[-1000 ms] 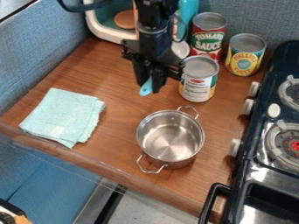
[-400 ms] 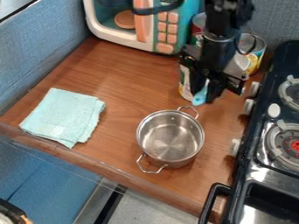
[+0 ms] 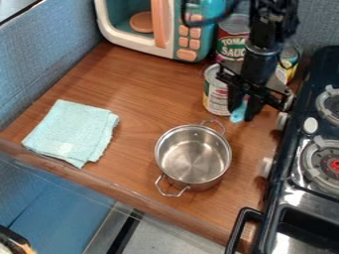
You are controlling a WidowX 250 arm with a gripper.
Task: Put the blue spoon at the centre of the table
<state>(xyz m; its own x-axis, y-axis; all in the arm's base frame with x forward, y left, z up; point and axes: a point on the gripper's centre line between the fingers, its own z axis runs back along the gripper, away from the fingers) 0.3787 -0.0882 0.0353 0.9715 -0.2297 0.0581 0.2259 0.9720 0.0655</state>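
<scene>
The gripper [image 3: 239, 115] hangs over the right part of the wooden table [image 3: 142, 94], just right of the front can and up and to the right of the metal pot. It is shut on the blue spoon [image 3: 238, 112], whose light blue end sticks out downward between the fingers. The rest of the spoon is hidden by the gripper.
A metal pot [image 3: 193, 156] with two handles stands right of the middle. A folded light cloth [image 3: 73, 130] lies at the left. Cans [image 3: 215, 92] and a toy microwave [image 3: 171, 30] stand at the back. The stove [image 3: 298, 183] borders the right side.
With the blue spoon held, the gripper has moved right and slightly down across the view, from left of the front can to its right side. The pot and cloth have stayed put.
</scene>
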